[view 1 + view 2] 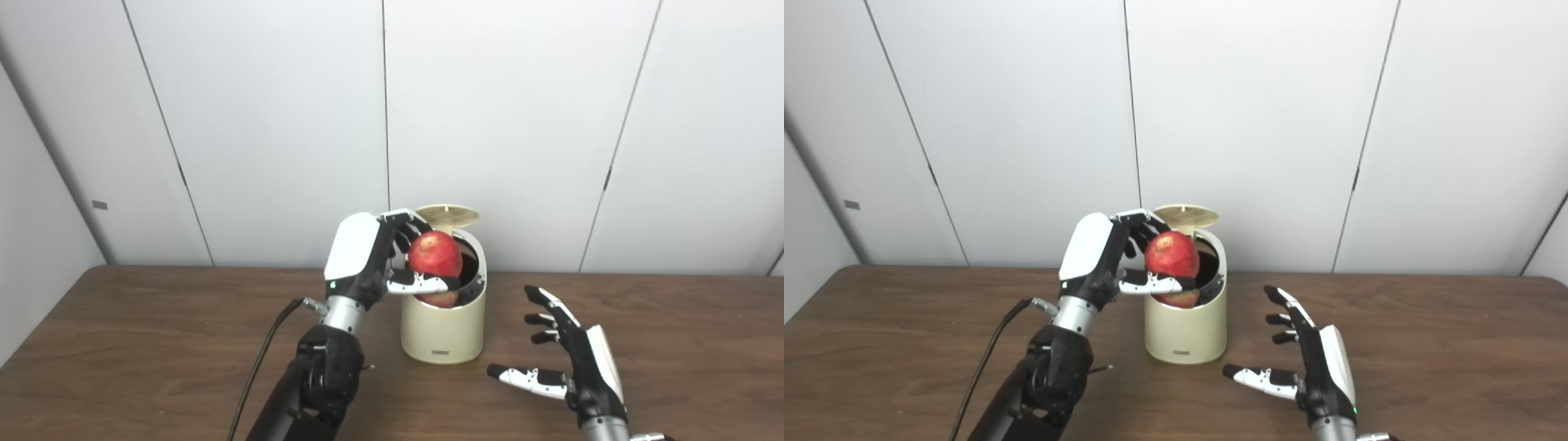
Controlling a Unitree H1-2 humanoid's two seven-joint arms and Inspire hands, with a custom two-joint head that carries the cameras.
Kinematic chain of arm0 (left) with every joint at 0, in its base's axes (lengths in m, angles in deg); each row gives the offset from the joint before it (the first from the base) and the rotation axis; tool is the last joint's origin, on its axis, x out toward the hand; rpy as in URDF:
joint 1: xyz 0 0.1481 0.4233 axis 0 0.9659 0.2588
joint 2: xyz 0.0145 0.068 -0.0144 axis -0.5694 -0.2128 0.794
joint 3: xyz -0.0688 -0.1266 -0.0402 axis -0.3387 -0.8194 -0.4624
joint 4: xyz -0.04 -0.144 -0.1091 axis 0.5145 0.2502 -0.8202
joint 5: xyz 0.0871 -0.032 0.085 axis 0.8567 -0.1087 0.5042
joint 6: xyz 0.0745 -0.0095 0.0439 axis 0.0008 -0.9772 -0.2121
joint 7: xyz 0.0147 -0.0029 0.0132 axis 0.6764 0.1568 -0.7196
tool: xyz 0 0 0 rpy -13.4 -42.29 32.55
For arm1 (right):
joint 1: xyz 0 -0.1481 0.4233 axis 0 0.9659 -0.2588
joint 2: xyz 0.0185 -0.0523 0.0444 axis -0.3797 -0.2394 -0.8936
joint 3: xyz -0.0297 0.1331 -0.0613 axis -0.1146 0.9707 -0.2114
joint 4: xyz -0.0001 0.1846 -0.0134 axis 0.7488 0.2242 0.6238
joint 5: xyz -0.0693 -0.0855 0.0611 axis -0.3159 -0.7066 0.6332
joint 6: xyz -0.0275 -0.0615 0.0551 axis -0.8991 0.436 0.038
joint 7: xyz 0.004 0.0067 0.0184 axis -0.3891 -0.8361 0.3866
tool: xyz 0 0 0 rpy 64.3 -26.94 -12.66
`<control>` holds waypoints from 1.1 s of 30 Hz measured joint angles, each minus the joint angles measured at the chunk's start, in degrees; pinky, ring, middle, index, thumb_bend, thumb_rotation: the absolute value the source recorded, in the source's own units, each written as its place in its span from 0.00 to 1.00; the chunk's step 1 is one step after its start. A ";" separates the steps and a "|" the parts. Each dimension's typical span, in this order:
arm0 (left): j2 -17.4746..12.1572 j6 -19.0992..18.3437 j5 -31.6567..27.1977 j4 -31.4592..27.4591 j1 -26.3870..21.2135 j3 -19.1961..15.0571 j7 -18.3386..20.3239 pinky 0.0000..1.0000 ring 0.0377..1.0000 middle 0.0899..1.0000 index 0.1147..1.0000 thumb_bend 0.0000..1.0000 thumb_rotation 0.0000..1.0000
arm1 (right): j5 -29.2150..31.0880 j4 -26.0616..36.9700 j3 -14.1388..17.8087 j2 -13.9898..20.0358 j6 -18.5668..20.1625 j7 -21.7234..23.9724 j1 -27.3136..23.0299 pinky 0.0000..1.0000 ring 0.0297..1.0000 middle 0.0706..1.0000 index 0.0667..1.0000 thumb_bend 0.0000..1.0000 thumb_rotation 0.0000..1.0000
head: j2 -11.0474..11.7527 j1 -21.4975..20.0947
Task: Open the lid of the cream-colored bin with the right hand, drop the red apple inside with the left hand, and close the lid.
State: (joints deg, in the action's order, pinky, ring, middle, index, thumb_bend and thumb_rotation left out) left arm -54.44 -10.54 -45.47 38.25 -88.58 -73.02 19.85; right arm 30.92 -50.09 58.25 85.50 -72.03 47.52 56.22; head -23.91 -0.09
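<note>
Left eye view: we see the cream-colored bin [443, 331] standing on the wooden table [122, 343] just right of frame centre, against the white panelled wall [257, 122]. Its lid [448, 215] is raised and stands tilted back above the rear rim. The left hand [373, 257], at centre frame, is closed around the red apple [435, 254], with fingers curled over the top and the thumb [422, 283] across the front. The apple sits at the bin's mouth, partly below the rim. A black cable [260, 361] runs from the left wrist toward the bottom edge.

Right eye view: we find the right hand [1311, 361] in the lower right of the frame, to the right of the bin [1185, 334] and apart from it. Its fingers are spread wide and it holds nothing. Here the apple [1172, 256] appears left of centre, in the left hand's [1102, 257] grasp, with the lid [1186, 215] up behind it.
</note>
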 measured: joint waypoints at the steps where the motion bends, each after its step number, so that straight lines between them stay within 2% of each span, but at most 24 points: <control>1: 0.12 0.11 0.06 0.50 -0.01 0.15 -0.65 0.38 0.46 0.42 0.45 0.52 0.00 | 0.00 0.00 0.00 0.00 0.00 -0.01 0.00 0.60 0.73 0.84 0.82 0.75 0.14 | 0.00 0.00; 8: -0.04 2.36 3.50 5.14 -0.82 2.68 -7.39 0.46 0.49 0.44 0.43 0.52 0.00 | 0.05 0.14 -0.20 -0.13 0.08 0.00 0.00 0.60 0.73 0.84 0.81 0.75 0.13 | -0.35 -0.35; 15: -0.41 3.12 7.24 9.17 -1.92 4.93 -14.09 0.44 0.51 0.44 0.44 0.52 0.00 | -0.27 0.63 -0.44 -0.31 0.16 0.01 0.01 0.59 0.72 0.85 0.82 0.75 0.13 | -0.62 -0.44; 16: -0.44 3.10 7.40 9.34 -1.92 5.12 -14.50 0.46 0.53 0.44 0.44 0.52 0.00 | -0.32 0.65 -0.44 -0.32 0.16 0.01 0.01 0.58 0.72 0.84 0.82 0.75 0.13 | -0.62 -0.44; 18: -0.51 3.03 7.71 9.64 -1.96 5.51 -15.00 0.50 0.59 0.61 0.43 0.52 0.05 | -0.32 0.65 -0.45 -0.35 0.16 0.01 0.01 0.58 0.72 0.84 0.81 0.76 0.13 | -0.62 -0.53; 20: -0.65 2.43 8.32 9.68 -1.96 5.65 -15.10 0.53 0.63 0.68 0.43 0.52 0.06 | -0.32 0.68 -0.46 -0.43 0.20 0.01 0.01 0.58 0.72 0.84 0.81 0.76 0.14 | -0.70 -0.53; 21: -0.75 2.31 8.41 9.68 -1.96 5.69 -15.08 0.56 0.67 0.72 0.58 0.67 0.05 | -0.35 0.73 -0.47 -0.48 0.24 0.01 0.01 0.58 0.71 0.84 0.81 0.76 0.15 | -0.70 -0.53; 22: -0.87 2.29 8.44 9.68 -1.96 5.78 -15.06 0.58 0.69 0.74 0.64 0.72 0.05 | -0.37 0.77 -0.52 -0.52 0.26 0.02 0.01 0.58 0.71 0.84 0.81 0.76 0.15 | -0.70 -0.53; 25: -1.00 2.38 8.53 9.71 -1.80 6.26 -14.84 0.61 0.72 0.77 0.70 0.78 0.04 | -0.39 0.80 -0.62 -0.53 0.27 0.06 0.01 0.58 0.71 0.84 0.81 0.77 0.14 | -0.70 -0.44; 33: -1.24 2.41 8.53 9.44 -1.60 6.38 -14.64 0.57 0.71 0.77 0.71 0.79 0.06 | -0.39 0.78 -0.72 -0.54 0.27 0.20 0.00 0.58 0.70 0.84 0.81 0.79 0.14 | -0.62 -0.26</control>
State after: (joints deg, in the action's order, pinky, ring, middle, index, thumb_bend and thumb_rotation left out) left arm -55.68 -8.13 -36.94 47.69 -90.18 -66.64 5.21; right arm 30.54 -49.30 57.53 84.97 -71.76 47.72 56.23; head -24.52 -0.35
